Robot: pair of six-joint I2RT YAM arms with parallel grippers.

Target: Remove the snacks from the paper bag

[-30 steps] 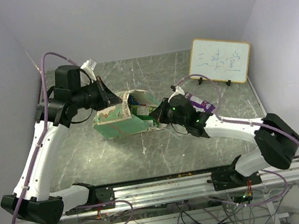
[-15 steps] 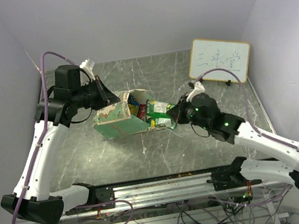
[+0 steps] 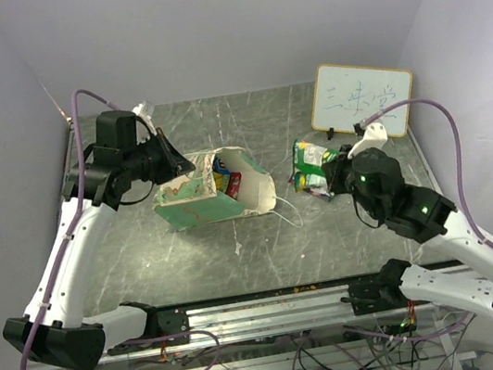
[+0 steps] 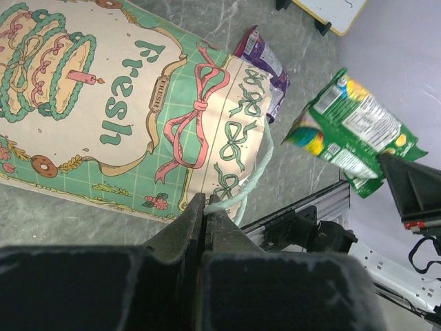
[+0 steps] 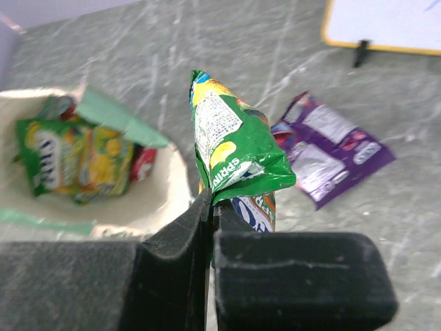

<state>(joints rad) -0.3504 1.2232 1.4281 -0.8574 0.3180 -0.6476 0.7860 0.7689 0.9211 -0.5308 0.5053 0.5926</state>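
2 packets out, more inside: where the holds could fail

Largest first: the paper bag (image 3: 214, 201) lies on its side on the table (image 3: 246, 119), mouth toward the right arm. The left gripper (image 4: 206, 204) is pinched shut on its string handle (image 4: 253, 185). If that thin string tears or slides free, the mouth would likely sag over the green-yellow packet (image 5: 76, 158) and the red one (image 5: 143, 163) inside. The right gripper (image 5: 210, 203) is clamped on 1 corner of the green packet (image 5: 231, 148), held in the air between bag and whiteboard (image 3: 362, 99). That glossy corner could slip and drop it onto the purple packet (image 5: 332, 146) lying on the table
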